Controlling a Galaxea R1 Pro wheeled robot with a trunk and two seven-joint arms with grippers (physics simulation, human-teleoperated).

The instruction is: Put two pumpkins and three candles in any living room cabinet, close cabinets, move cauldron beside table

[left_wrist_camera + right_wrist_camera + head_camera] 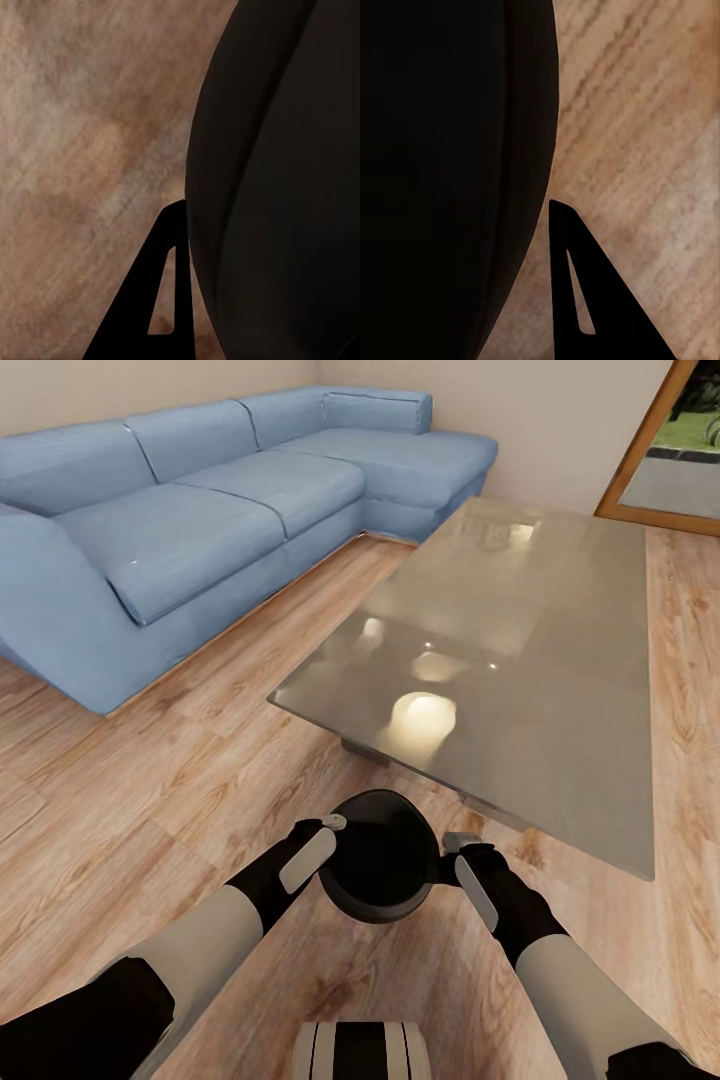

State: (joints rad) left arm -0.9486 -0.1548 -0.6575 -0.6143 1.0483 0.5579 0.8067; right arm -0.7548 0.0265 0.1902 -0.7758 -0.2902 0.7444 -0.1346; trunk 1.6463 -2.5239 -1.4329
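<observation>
A black round cauldron (380, 857) hangs just above the wood floor, close to the near corner of the glass-topped table (560, 690). My left gripper (333, 825) clamps its rim on one side and my right gripper (457, 845) clamps the opposite side. In the left wrist view the cauldron's dark wall (277, 187) sits right against one black finger (161, 300). The right wrist view has the same wall (442, 172) beside one finger (585, 300). The other finger of each gripper is hidden by the cauldron. The pumpkins, candles and cabinet are out of view.
A blue L-shaped sofa (200, 510) runs along the left and back walls. A wood-framed doorway (665, 455) opens at the back right. Bare wood floor (150, 800) lies between sofa and table. My own base (362, 1050) shows at the bottom edge.
</observation>
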